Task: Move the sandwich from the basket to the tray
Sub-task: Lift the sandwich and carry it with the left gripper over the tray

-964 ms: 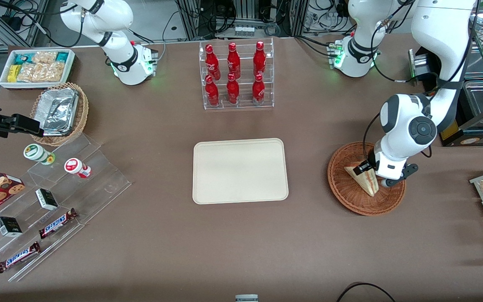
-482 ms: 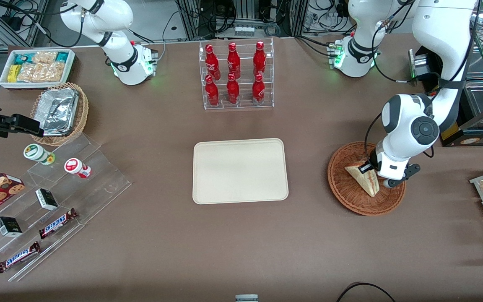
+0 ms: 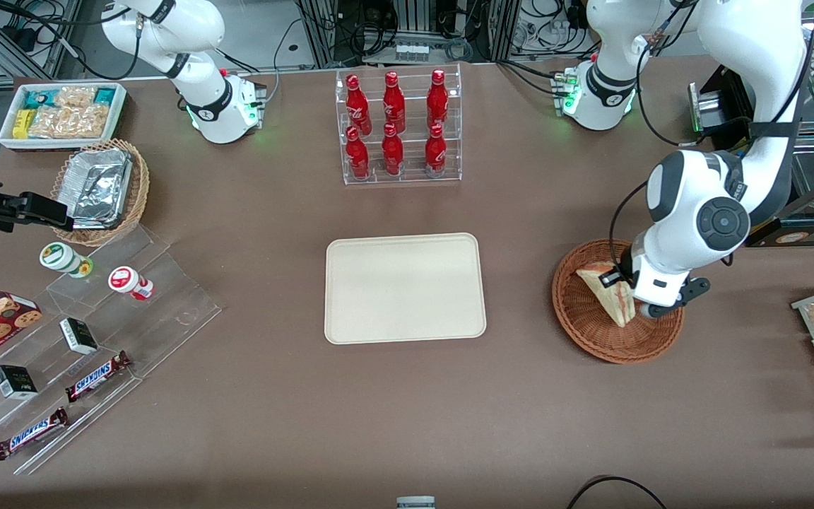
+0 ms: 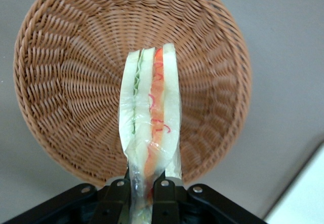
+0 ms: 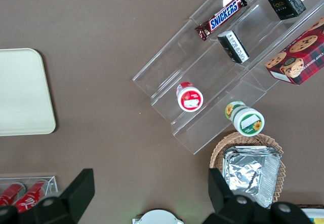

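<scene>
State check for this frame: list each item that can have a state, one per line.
sandwich: wrapped in clear film, gripped, lifted above the basket floor
pincer: shut on the sandwich, over the basket
basket: upright on the table, nothing else in it
tray: flat on the table, bare
bottles: six, upright in the clear rack

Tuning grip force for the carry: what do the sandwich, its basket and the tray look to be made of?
The sandwich, held in the gripper above the basket, looks like soft white bread in glossy clear film, judging by the crinkles and shine.
The basket looks like woven wicker, reddish-brown, with a visible weave.
The tray seems matte cream plastic or fibre; which one is unclear.
</scene>
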Controlling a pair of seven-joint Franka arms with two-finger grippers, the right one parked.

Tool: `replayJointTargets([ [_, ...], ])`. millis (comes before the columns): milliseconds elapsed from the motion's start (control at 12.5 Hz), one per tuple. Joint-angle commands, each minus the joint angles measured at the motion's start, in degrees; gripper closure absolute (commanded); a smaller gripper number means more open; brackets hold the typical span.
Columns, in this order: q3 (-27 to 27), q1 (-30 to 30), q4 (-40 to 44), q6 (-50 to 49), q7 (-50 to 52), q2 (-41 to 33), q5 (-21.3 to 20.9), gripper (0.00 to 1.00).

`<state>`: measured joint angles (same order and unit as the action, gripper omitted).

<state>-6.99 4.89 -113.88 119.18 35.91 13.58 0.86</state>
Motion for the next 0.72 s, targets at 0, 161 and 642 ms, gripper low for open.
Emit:
replayJointTargets([
  [0,0.14,4.32,3.66,-4.56,-0.05,0.13,-0.68,1.00],
  [161,0.14,8.10,4.62,-4.48,0.04,0.31,-0.68,1.00],
  [642,0.14,20.85,13.40,-4.57,1.35,7.85,-0.68,1.00],
])
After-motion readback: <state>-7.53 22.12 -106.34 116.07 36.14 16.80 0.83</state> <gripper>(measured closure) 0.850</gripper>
